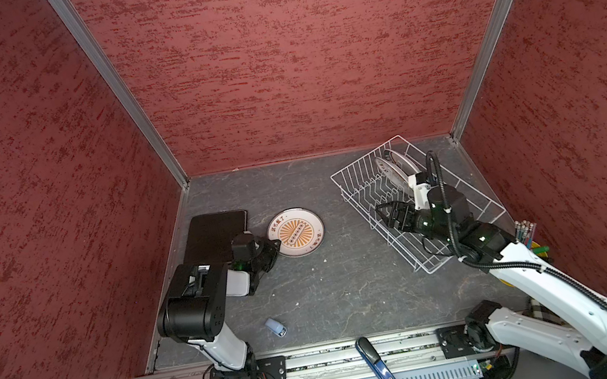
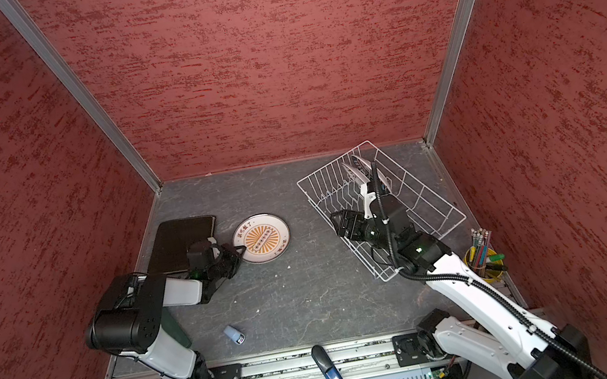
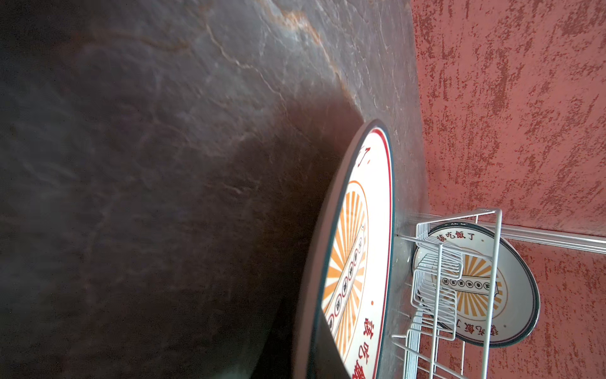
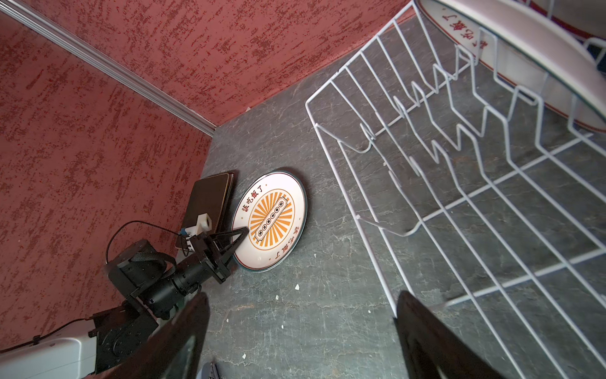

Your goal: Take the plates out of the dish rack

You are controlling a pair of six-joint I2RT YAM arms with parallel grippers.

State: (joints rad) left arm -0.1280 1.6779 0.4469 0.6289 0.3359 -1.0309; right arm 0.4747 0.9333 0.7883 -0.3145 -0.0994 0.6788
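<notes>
Since the round white orange-sunburst plate (image 1: 297,233) lies flat on the grey stone-patterned table (image 1: 332,291), the step in hand looks like letting go. That is best done by parting the fingers only a little and backing out low, so the rim is not dragged toward the dark brown square plate (image 1: 213,236) just beside it. In both top views the left gripper (image 1: 272,247) sits at that round plate's rim. The right gripper (image 1: 386,218) hangs over the near side of the white wire dish rack (image 1: 361,189), and two plates (image 1: 395,168) lean at the rack's far end, apart from it.

The left wrist view shows the sunburst plate edge-on and very close, with a dark finger overlapping its face, so the jaws appear pinched on the rim. Beyond it a second sunburst plate (image 3: 511,288) stands among the rack's prongs.

In the right wrist view the right gripper's fingers (image 4: 183,341) stand spread wide with nothing between them. Empty prongs lie ahead and a racked plate further on. It should come down over that plate's top rim and lift straight up.
</notes>
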